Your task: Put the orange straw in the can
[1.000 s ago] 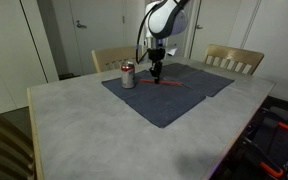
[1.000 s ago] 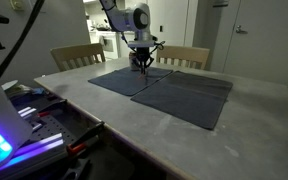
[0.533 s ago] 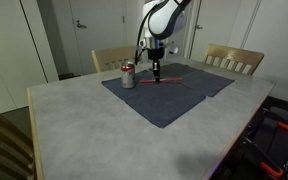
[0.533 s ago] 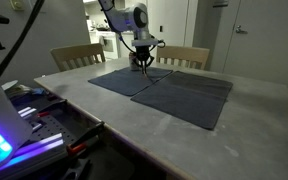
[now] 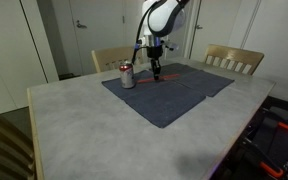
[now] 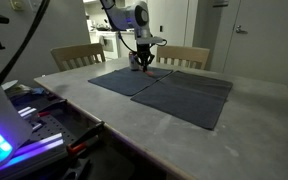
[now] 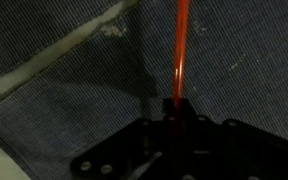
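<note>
The orange straw [image 7: 180, 50] runs straight out from between my gripper's fingers [image 7: 174, 106] in the wrist view, over the dark cloth. In an exterior view my gripper [image 5: 155, 71] is shut on the straw [image 5: 164, 80], which lies nearly level just above the cloth. The silver can with a red band [image 5: 128, 75] stands upright on the cloth's corner, a short way beside my gripper. In an exterior view my gripper [image 6: 141, 64] hangs over the cloth's far edge; the can and the straw are hard to make out there.
Dark blue-grey cloths [image 5: 179, 98] [image 6: 179, 92] cover the far part of a pale grey table [image 5: 94, 130]. Wooden chairs [image 5: 234, 60] [image 6: 76, 56] stand behind the table. Equipment with a lit panel [image 6: 14, 135] sits off the table's edge.
My gripper has risen slightly and shifted a little toward the can, with the straw held in it. The can has moved slightly.
</note>
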Controlling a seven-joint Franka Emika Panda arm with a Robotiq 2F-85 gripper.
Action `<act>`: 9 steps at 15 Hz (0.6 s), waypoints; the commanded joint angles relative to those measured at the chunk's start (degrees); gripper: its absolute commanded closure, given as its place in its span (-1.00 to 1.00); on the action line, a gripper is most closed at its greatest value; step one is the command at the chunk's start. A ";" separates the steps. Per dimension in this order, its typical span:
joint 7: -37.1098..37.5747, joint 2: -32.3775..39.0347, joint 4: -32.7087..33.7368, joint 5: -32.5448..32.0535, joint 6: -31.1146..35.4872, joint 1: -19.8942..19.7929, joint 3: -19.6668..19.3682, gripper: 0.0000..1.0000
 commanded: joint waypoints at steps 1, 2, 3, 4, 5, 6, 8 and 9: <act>-0.85 -0.01 0.88 1.48 -3.41 -1.45 -0.03 0.96; -0.75 -0.04 0.79 1.54 -3.75 -1.63 -0.13 0.96; -0.76 -0.04 0.77 1.50 -4.22 -1.75 -0.24 0.96; -0.92 -0.09 0.76 1.24 -5.07 -1.71 -0.38 0.96; -1.62 -0.20 0.62 1.02 -6.00 -1.78 -0.31 0.96; -1.73 -0.34 0.47 0.65 -7.16 -1.59 -0.46 0.96; -3.63 -0.75 -0.20 0.62 -8.95 -1.99 0.07 0.96; -5.09 -0.88 -0.41 0.92 -9.59 -2.31 0.44 0.96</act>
